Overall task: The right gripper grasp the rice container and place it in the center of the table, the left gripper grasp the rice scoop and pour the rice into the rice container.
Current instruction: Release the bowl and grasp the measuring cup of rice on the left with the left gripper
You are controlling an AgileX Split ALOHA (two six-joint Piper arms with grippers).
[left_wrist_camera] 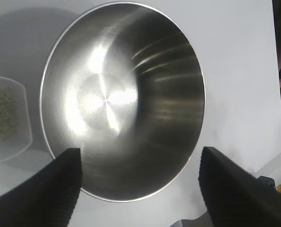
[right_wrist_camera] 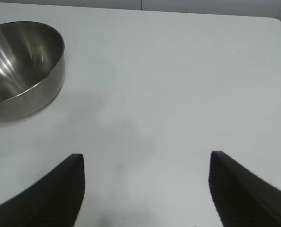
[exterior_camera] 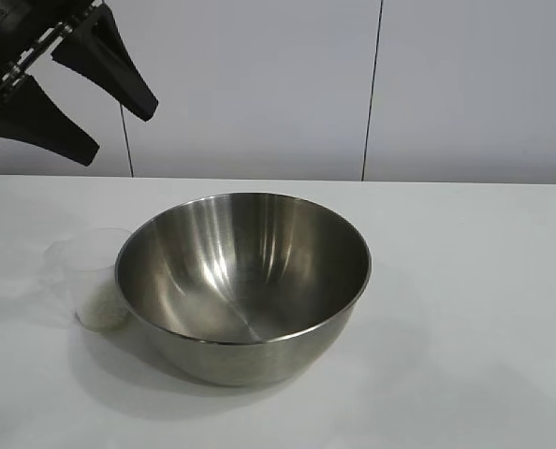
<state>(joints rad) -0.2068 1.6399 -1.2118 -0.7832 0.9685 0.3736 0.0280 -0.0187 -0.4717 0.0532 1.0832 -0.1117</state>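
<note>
Jaws on both my grippers stand wide, holding nothing — left gripper (exterior_camera: 81, 89) hangs high above the rice container, which touches the rice scoop near the table's (exterior_camera: 484, 309) middle. Reaching for the scoop, I risk a finger knocking the bowl and spilling the rice (left_wrist_camera: 1, 111). Right gripper (right_wrist_camera: 145, 189) hovers over bare table.

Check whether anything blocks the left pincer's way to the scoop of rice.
Nothing visible does. The left pincer hangs open above the table's left side. The scoop stands below it and to one side, uncovered, with rice inside. The steel bowl sits close beside the scoop, crowding that one side.
</note>
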